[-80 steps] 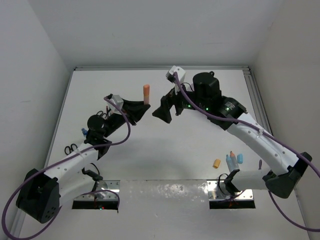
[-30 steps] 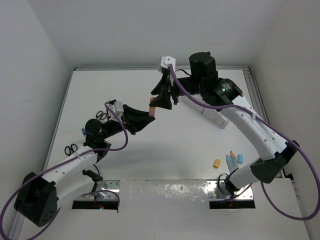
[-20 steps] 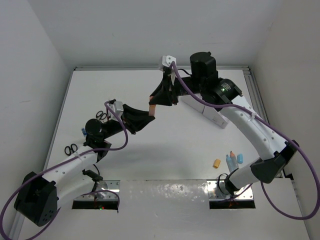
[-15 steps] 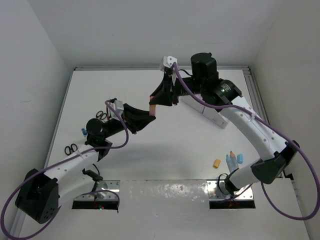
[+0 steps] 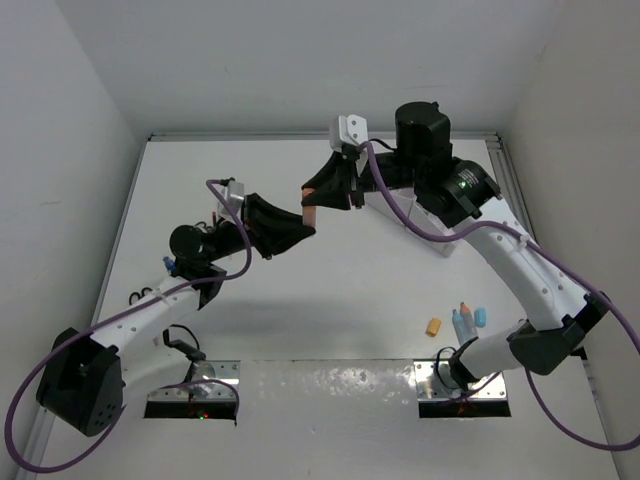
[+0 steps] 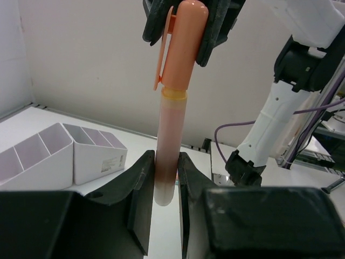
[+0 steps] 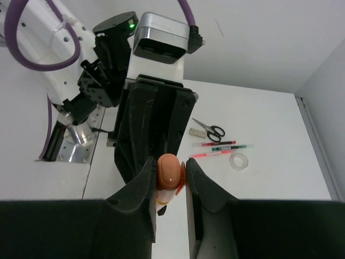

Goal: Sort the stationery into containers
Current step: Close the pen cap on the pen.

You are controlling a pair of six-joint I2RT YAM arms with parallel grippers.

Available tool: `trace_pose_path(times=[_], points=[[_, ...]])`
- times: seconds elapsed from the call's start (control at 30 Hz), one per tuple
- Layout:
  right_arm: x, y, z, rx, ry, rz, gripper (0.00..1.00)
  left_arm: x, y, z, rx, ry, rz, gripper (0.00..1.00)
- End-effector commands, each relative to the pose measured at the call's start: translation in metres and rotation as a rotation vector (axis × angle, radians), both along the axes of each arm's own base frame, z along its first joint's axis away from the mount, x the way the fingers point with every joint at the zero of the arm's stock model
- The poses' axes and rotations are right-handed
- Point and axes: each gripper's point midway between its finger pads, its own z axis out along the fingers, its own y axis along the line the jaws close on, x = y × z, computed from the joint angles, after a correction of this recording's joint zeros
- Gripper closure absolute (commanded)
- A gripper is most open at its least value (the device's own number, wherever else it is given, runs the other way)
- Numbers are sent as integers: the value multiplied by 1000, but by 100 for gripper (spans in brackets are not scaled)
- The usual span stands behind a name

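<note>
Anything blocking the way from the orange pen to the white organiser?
Nothing visible between the orange pen and white organiser. But both tools clamp it: left tool on the barrel, right tool on the cap; one likely must release first.

White table point(image 5: 330, 300): a white desk organiser point(image 6: 99, 159) with pale-lilac-lined compartments stands upright on its surface. In the right wrist view, black-handled scissors point(image 7: 209, 129) lie flat on the table, just beside several thin red, green and pink pens point(image 7: 214, 144) lying roughly parallel and a clear tape ring point(image 7: 232, 159) at their far end. Toward the near edge on the right, a small orange eraser point(image 5: 433, 326) sits just beside a blue-capped bottle point(image 5: 461, 323) lying on the bare tabletop.
</note>
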Motion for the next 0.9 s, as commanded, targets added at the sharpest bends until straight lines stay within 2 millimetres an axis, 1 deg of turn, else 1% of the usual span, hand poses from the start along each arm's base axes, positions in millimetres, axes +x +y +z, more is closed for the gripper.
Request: trace_pose_path(times=[0.0,0.03,0.1,0.13,0.23,0.27,0.3,0.33,0.37,0.4,0.43,0.5,0.6,0.67,0.7,0.77,0.8,0.83,0.87], points=[[-43,-13,-85,-289,256,133,100,-18,26,106,-233,-267,49,100],[-40,-15,-88,-293,244,115,100,-19,25,104,-220,-270,39,100],[-42,-19,-91,-302,222,107,100,-17,25,104,-212,-272,39,100],[-43,-23,-94,-328,232,96,100,-16,26,105,-211,-263,40,100],[-46,-26,-97,-345,242,91,100,-12,30,111,-228,-261,63,100],[-47,-25,-100,-338,250,99,100,-11,31,113,-235,-264,68,100],[-52,-24,-111,-344,289,104,100,-12,32,116,-248,-273,72,100],[-51,-19,-111,-318,282,113,100,-14,33,122,-272,-282,75,100],[-52,-18,-114,-312,301,120,100,-14,32,123,-279,-284,73,100],[-52,-18,-125,-323,320,117,100,-18,33,128,-295,-303,69,100],[-50,-16,-127,-319,312,117,100,-19,33,130,-303,-311,71,100],[-47,-13,-139,-330,321,117,100,-26,30,134,-318,-334,53,100],[-45,-7,-149,-345,333,132,100,-28,31,140,-332,-352,51,100],[-47,-6,-154,-345,350,141,100,-26,32,141,-342,-347,61,100],[-46,-3,-152,-325,347,150,100,-27,34,144,-352,-348,59,100],[-52,-4,-158,-322,384,154,100,-30,38,153,-372,-366,60,100],[-53,-6,-157,-319,383,153,100,-32,43,158,-382,-377,65,100],[-56,-7,-159,-324,387,153,100,-31,46,160,-383,-386,72,100],[-58,-12,-168,-337,404,145,100,-33,49,166,-391,-404,77,100]])
